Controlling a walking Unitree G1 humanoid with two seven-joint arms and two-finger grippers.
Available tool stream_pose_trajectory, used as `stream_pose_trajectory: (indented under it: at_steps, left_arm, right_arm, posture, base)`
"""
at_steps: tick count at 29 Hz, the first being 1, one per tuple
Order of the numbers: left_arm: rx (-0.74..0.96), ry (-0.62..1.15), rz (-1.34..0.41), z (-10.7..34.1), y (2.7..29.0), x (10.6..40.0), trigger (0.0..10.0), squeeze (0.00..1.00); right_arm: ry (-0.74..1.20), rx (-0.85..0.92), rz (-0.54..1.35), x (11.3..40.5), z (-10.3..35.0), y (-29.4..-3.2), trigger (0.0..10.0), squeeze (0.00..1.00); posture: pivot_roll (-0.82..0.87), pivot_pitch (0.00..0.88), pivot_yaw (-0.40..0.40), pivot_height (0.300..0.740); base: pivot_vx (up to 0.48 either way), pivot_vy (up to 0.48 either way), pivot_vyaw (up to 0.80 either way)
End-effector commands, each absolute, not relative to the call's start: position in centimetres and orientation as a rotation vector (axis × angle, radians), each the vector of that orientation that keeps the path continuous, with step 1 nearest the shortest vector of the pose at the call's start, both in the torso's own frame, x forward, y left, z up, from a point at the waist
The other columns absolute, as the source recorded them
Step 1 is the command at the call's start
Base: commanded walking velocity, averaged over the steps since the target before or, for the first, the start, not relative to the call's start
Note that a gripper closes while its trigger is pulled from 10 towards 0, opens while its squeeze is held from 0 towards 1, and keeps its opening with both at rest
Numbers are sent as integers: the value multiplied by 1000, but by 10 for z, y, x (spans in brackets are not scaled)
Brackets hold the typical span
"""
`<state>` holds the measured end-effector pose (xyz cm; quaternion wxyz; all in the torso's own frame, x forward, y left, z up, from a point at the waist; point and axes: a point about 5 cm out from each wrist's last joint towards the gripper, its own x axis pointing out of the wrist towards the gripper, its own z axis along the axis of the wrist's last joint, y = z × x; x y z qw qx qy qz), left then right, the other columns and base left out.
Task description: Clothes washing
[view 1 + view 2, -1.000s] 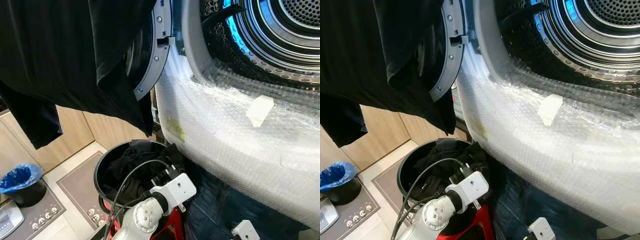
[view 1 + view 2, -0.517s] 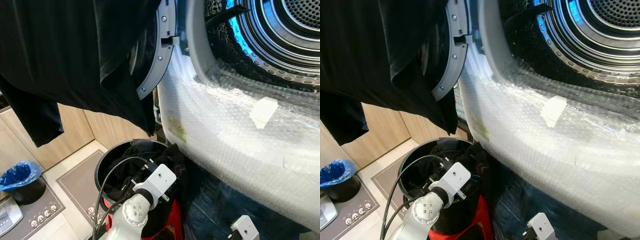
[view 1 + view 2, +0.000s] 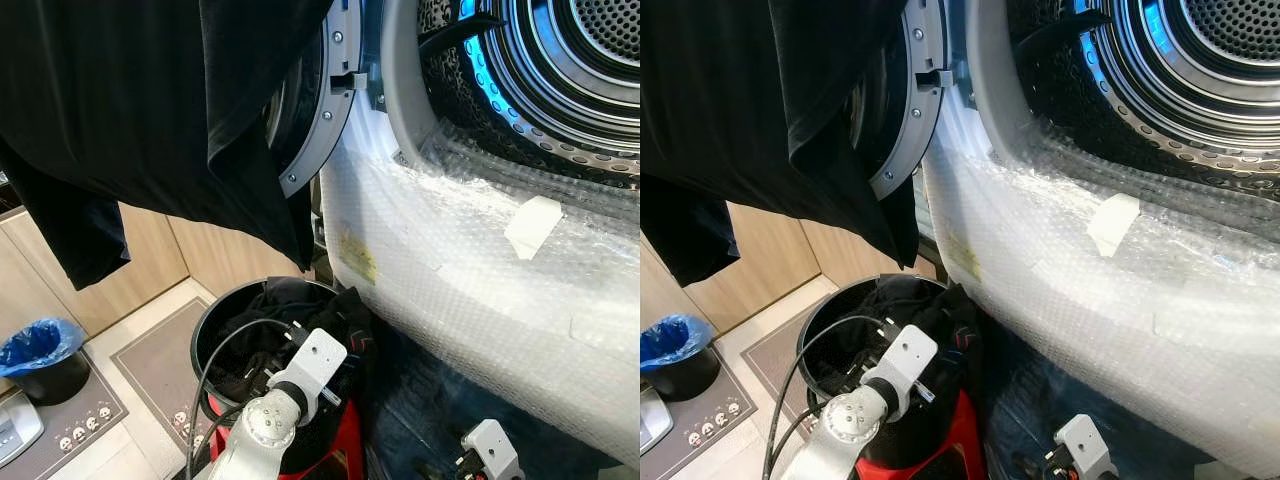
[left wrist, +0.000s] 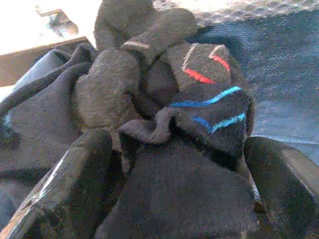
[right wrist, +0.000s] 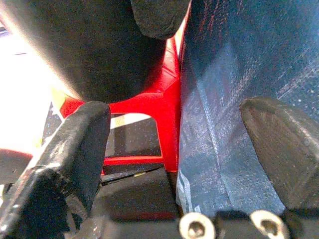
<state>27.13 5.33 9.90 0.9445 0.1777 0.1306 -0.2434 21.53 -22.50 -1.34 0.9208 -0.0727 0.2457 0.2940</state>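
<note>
Dark socks and soft dark garments (image 4: 164, 119) lie heaped in the black laundry bucket (image 3: 205, 345) on its red stand (image 5: 164, 94), below the open washer drum (image 3: 560, 70). You can expect them to be light, limp and clingy, so pinch a raised fold, such as the striped sock's bunched cuff, rather than a flat spread. Your left gripper (image 4: 172, 199) is poised over the heap, fingers (image 4: 75, 174) spread wide on either side of that fold, holding nothing yet. Your right gripper (image 5: 174, 164) hangs low beside the stand, spread wide, near blue fabric (image 5: 234, 99).
</note>
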Motion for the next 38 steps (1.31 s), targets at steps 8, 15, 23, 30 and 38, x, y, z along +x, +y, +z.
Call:
stream_pose_trajectory:
  at_steps: [8, 15, 23, 30, 38]
  left_arm:
    - [250, 236, -540, 109, 42, 274, 0, 0]
    - [202, 257, -553, 106, 38, 272, 0, 0]
    - [146, 292, -523, 103, 37, 270, 0, 0]
    - [100, 327, -478, 99, 44, 271, 0, 0]
    - [88, 335, -453, 97, 49, 273, 0, 0]
  right_arm:
    - [486, -139, 603, 217, -11, -222, 10000, 0]
    - [483, -141, 601, 218, -9, -224, 10000, 0]
    - [487, -150, 586, 219, -7, -230, 10000, 0]
    - [489, -155, 587, 219, -7, -231, 10000, 0]
    - [483, -155, 582, 221, -6, -231, 10000, 0]
  posture:
    - [-28, 0, 27, 740]
    - [-35, 0, 27, 740]
    - [-39, 0, 24, 740]
    - [-34, 0, 21, 740]
    - [-34, 0, 22, 740]
  base:
    - [0, 0, 0]
    - [0, 0, 0]
    - [0, 0, 0]
    - [0, 0, 0]
    - [0, 0, 0]
